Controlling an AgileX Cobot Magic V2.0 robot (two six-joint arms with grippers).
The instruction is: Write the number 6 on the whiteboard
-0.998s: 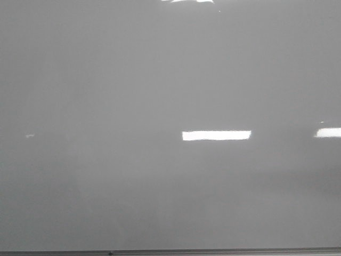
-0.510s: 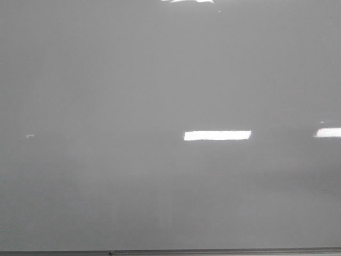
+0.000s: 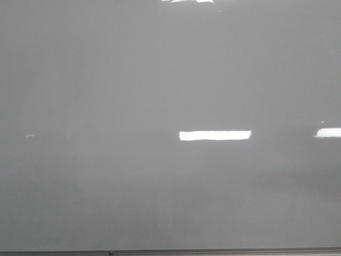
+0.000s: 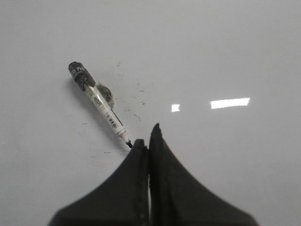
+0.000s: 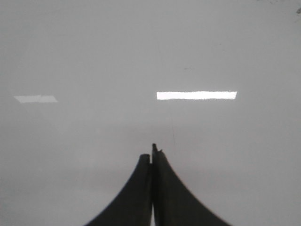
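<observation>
From the front we see only the whiteboard point(image 3: 160, 80), a glossy grey-white field that fills the frame, with a thin dark frame edge point(image 3: 170, 252) along the bottom. Bright rectangular light reflections point(image 3: 214, 135) sit right of centre and at the right border. We find no written digit on the board here, and neither arm appears.

In the left wrist view, the left hand point(image 4: 148, 136) has its two dark fingers point(image 4: 164, 188) pressed together with nothing between them. A marker point(image 4: 99, 104) lies flat on the pale surface point(image 4: 235, 47), running diagonally: its black cap end is far from the hand, and its fine black tip is just beside the fingertips; we cannot tell whether they touch. The barrel is clear or white with a printed label and what looks like a barcode, but the writing is too small for us to read. Faint dark scuffs and smudges point(image 4: 134, 96) dot the surface beside the marker; none of them reads as a 6.

In the right wrist view, the right hand point(image 5: 153, 155) is likewise closed tight and empty, its fingers point(image 5: 169, 197) meeting in a point over the glossy grey surface point(image 5: 94, 47). A thin, faint vertical line point(image 5: 173, 134) shows just beyond the fingertips, and we cannot tell what it is.
</observation>
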